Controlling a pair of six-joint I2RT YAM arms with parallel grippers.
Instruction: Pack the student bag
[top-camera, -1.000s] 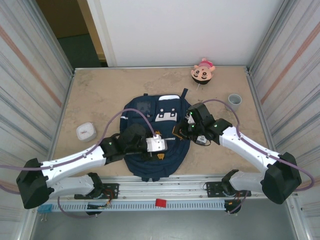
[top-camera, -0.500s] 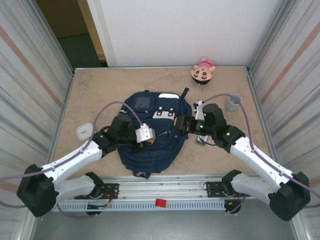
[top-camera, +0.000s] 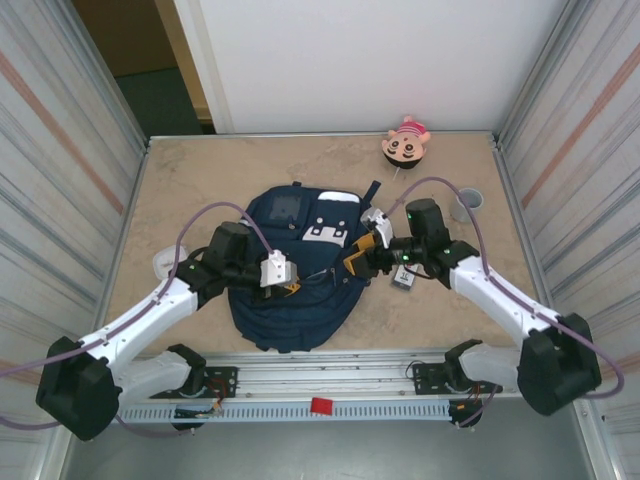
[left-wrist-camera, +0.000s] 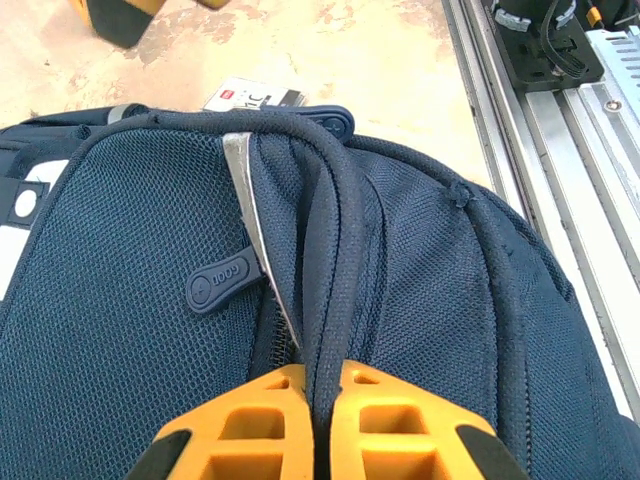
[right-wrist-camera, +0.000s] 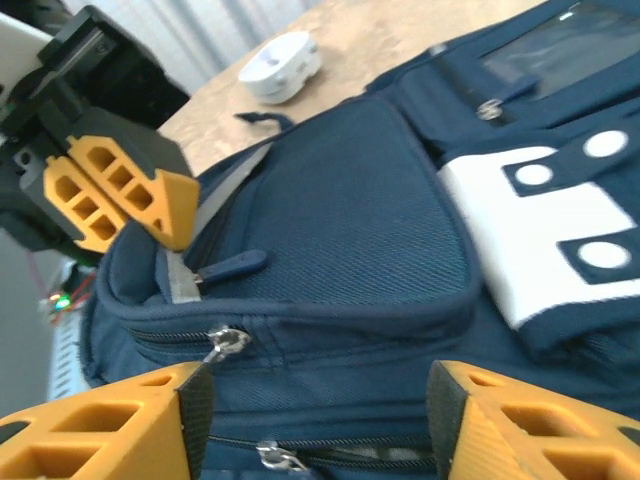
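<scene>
Seen from above, the student bag (top-camera: 310, 315) lies flat at the centre of a tan table (top-camera: 200, 190), with its white patches toward 12 o'clock. The left gripper (top-camera: 289, 286) reaches in from 8 o'clock and sits on the bag's left half, its orange jaws pressed together on the fabric. The right gripper (top-camera: 357, 259) comes in from 4 o'clock and sits at the bag's 3 o'clock edge. A doll head (top-camera: 406, 143) rests at 1 o'clock near the back wall. A grey cup (top-camera: 468, 202) stands at 2 o'clock, and a white round container (top-camera: 166, 265) sits at 9 o'clock just beside the left arm. A small card (top-camera: 403, 278) lies at 3 o'clock just beside the bag. In the left wrist view, two orange fingers (left-wrist-camera: 250, 420) at 6 o'clock are closed against each other, pinching a dark corded seam of the bag that runs up toward 12 o'clock. A rubber zipper pull (left-wrist-camera: 218, 284) lies at 9 o'clock of that seam. The card shows at 11 o'clock beyond the bag, and a metal rail (left-wrist-camera: 560, 110) runs at 2 o'clock. In the right wrist view, that gripper's own fingers (right-wrist-camera: 100, 425) at 7 and 5 o'clock stand well apart with the bag's zippered front pocket between them. I cannot tell whether they touch the cloth. A metal zipper tab (right-wrist-camera: 228, 342) hangs just beside the finger at 7 o'clock. The left gripper shows at 9 o'clock, the container at 11 o'clock, and a white patch (right-wrist-camera: 540, 225) at 3 o'clock.
</scene>
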